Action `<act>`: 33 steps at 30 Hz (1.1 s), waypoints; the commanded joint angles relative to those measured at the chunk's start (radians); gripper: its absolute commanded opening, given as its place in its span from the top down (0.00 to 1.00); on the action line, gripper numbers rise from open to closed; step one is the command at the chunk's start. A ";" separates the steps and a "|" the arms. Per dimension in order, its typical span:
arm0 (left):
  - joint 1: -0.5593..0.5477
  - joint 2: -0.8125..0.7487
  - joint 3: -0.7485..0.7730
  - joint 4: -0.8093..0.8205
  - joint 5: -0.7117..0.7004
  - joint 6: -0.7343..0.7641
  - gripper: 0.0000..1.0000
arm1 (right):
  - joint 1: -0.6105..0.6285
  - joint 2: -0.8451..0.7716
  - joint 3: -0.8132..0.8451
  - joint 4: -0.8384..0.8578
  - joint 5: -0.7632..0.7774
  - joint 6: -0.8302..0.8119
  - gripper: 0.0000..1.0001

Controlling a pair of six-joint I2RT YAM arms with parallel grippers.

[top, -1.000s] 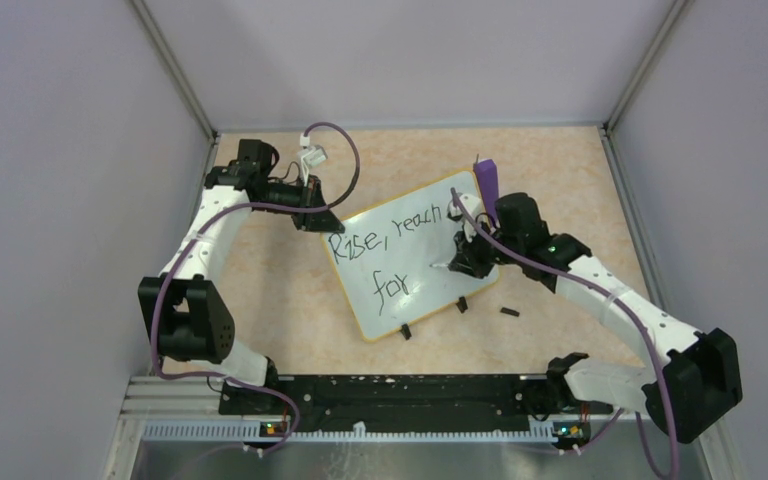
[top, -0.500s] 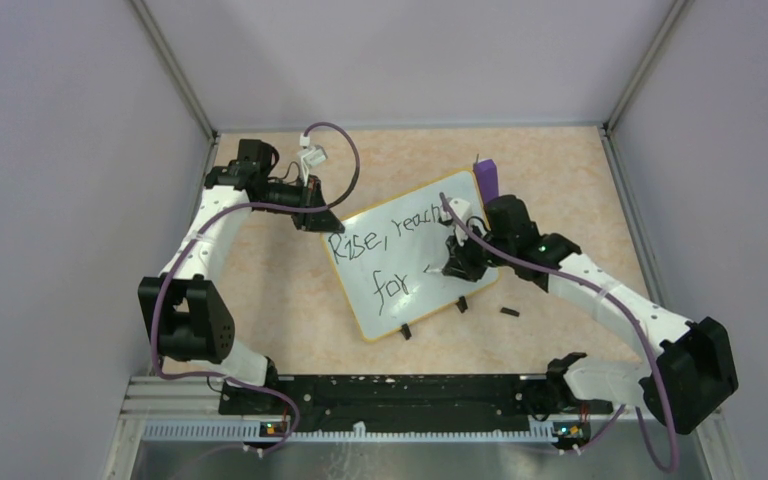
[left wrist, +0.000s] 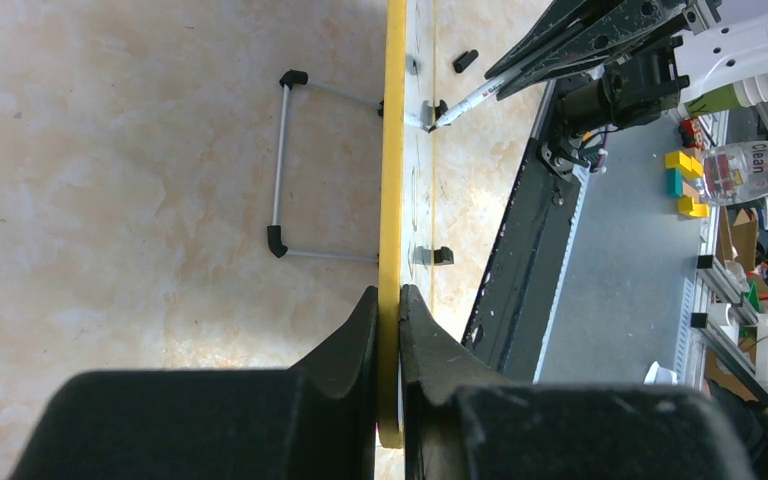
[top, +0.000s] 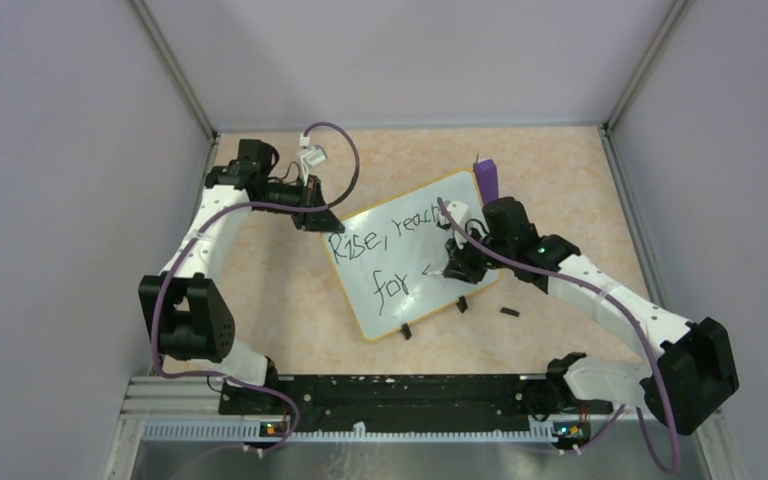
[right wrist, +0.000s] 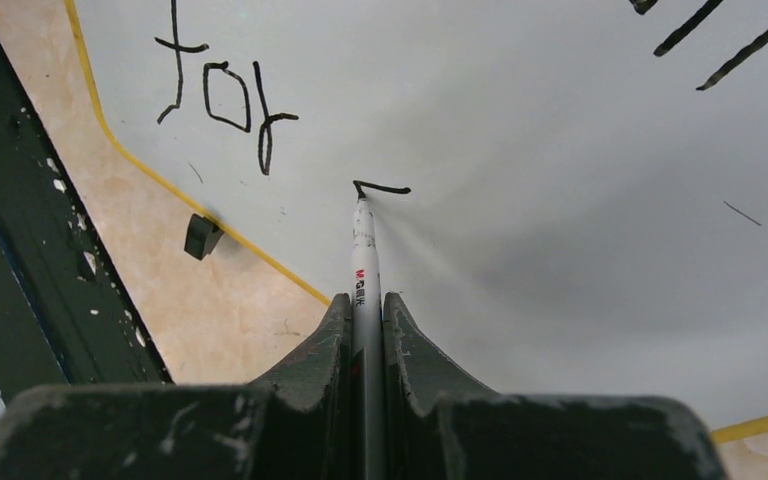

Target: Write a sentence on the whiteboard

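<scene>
The whiteboard (top: 400,262) stands tilted on the table, with a yellow rim (left wrist: 393,150). On it black writing (top: 385,240) reads "Rise, reach" above "for" (right wrist: 225,100), with a short fresh stroke (right wrist: 380,187) to the right of "for". My left gripper (top: 322,215) is shut on the board's upper left edge (left wrist: 391,330). My right gripper (top: 457,262) is shut on a white marker pen (right wrist: 364,270), whose tip touches the board at the fresh stroke. The right arm hides the end of the top line.
A purple block (top: 487,178) stands behind the board's far right corner. A small black cap (top: 508,312) lies on the table right of the board. Two black clip feet (top: 405,330) hold the board's lower edge. A wire stand (left wrist: 290,160) props its back.
My right gripper has moved left along the board's lower line with the pen, and a short stroke now shows after "for". The left arm has not moved.
</scene>
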 commanded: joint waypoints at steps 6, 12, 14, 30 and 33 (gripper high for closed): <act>-0.006 0.013 0.008 0.020 -0.028 0.025 1.00 | -0.050 -0.040 -0.017 -0.026 0.054 -0.061 1.00; -0.007 0.016 0.014 0.019 -0.026 0.022 1.00 | -0.049 -0.024 -0.030 -0.018 0.011 -0.052 1.00; -0.007 0.017 0.015 0.017 -0.027 0.022 1.00 | -0.043 -0.011 -0.034 -0.013 -0.003 -0.044 1.00; -0.007 0.011 0.009 0.020 -0.030 0.025 1.00 | -0.016 -0.032 0.037 -0.017 -0.087 0.000 1.00; -0.007 0.012 0.009 0.019 -0.028 0.025 1.00 | -0.059 -0.054 0.053 -0.043 -0.110 -0.012 1.00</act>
